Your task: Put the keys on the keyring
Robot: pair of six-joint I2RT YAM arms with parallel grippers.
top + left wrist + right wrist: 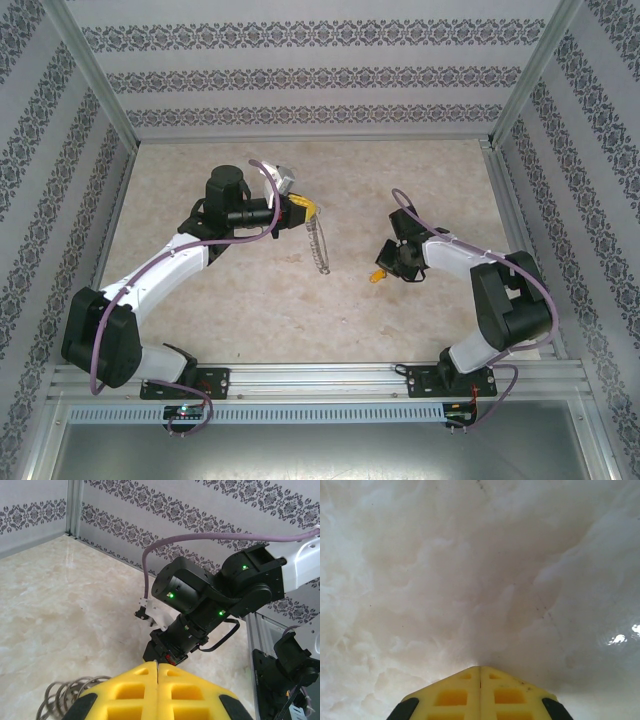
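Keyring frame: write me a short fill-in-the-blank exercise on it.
1. The left gripper is shut on the ___.
2. The right gripper, facing the table, is ___.
3. The arm facing the left wrist camera is the ___ one.
Missing: keyring; shut; right.

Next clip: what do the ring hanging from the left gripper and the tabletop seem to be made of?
Large thin silvery keyring: likely bare metal, grey and glinting, its fringe showing as wiry loops in the left wrist view. Pale beige tabletop: glossy, either polished marble or a marble-print laminate; the cloudy veining and bright glare spots fit either.
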